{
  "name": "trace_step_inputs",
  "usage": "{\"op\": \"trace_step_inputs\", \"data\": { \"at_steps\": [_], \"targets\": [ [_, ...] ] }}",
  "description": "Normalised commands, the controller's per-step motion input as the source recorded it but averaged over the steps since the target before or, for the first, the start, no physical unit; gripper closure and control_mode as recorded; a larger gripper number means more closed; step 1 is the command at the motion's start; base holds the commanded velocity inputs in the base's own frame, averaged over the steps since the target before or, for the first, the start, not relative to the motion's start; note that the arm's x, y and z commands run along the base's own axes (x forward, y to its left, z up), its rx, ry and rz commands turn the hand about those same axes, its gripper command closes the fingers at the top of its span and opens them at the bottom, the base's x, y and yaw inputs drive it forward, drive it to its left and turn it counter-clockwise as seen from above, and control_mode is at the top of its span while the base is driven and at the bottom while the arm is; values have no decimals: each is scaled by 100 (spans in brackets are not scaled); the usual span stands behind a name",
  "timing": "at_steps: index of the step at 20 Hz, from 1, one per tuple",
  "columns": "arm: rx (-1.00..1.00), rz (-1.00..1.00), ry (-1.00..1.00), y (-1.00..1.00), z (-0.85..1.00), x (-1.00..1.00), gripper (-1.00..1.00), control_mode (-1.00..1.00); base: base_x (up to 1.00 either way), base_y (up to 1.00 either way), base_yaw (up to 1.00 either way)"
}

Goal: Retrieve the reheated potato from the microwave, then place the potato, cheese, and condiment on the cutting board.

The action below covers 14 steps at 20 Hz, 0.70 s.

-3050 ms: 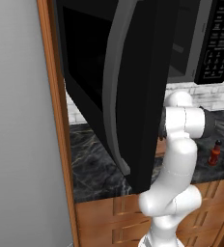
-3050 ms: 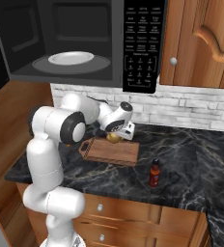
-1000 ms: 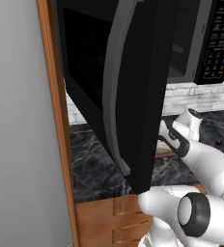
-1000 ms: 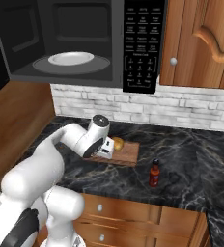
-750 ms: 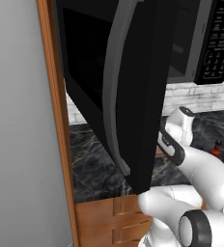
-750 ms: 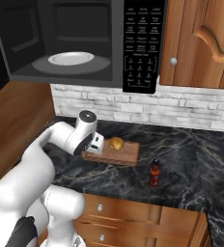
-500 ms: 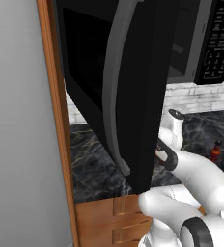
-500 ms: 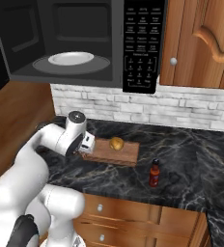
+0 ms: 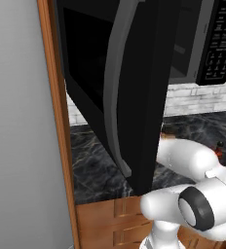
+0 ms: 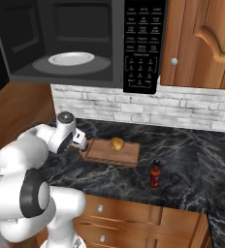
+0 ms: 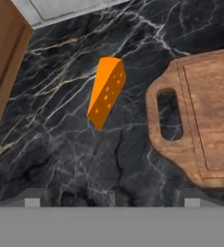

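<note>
Black marble counter: small orange cheese wedge lies beside the brown wooden cutting board, open claw poised above for pickup.

On the table, the cutting board carries the potato. The cheese lies just beyond its handle end; the condiment stands right of it, nearer the table's front edge.
</note>
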Motion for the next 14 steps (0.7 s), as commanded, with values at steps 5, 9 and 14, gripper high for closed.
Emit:
{"op": "trace_step_inputs", "data": {
  "at_steps": [5, 9, 14],
  "targets": [
    [0, 0, 0, 29, 1, 42, -100, -100, 0, 0, 0],
    [0, 0, 0, 22, 0, 31, -100, -100, 0, 0, 0],
    [0, 0, 0, 6, 0, 37, -100, -100, 0, 0, 0]
  ]
}}
